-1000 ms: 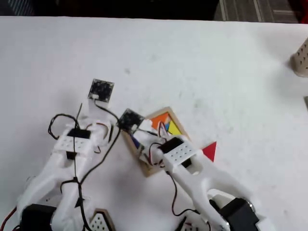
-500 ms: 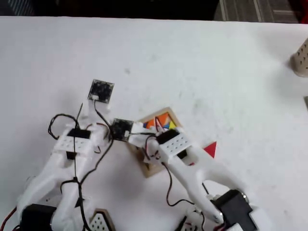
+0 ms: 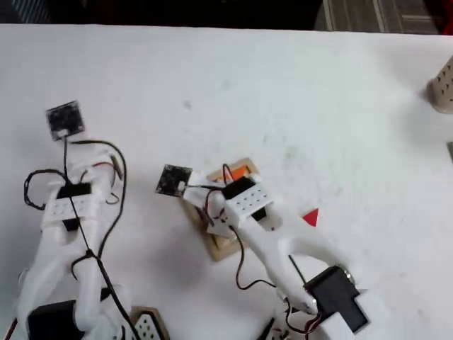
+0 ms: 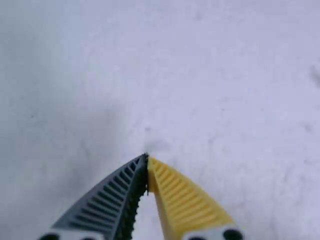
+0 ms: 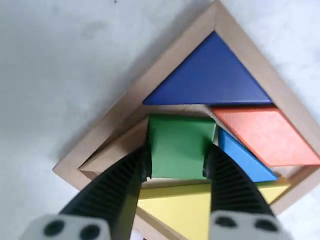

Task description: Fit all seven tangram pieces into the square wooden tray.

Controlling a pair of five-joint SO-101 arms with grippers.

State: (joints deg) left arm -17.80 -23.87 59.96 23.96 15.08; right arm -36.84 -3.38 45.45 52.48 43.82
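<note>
The square wooden tray (image 5: pixel 150 85) holds a dark blue triangle (image 5: pixel 210 80), an orange parallelogram (image 5: pixel 265 135), a light blue triangle (image 5: pixel 245 160) and a yellow triangle (image 5: pixel 175 205). My right gripper (image 5: pixel 176 162) is shut on a green square (image 5: pixel 180 145), held over the tray's middle gap. In the high view the right arm (image 3: pixel 244 202) covers most of the tray (image 3: pixel 223 248); a bit of orange (image 3: pixel 238 171) shows. A red triangle (image 3: pixel 309 217) lies on the table right of the tray. My left gripper (image 4: pixel 146 157) is shut on nothing above bare white table, far left of the tray.
A pale pegged block (image 3: pixel 442 88) stands at the table's right edge. The left arm (image 3: pixel 67 205) sits at the left with loose black cables. A small board (image 3: pixel 145 326) lies at the front edge.
The left arm has swung away from the tray to the far left. The right arm has shifted left over the tray, now hiding most of the pieces from above.
</note>
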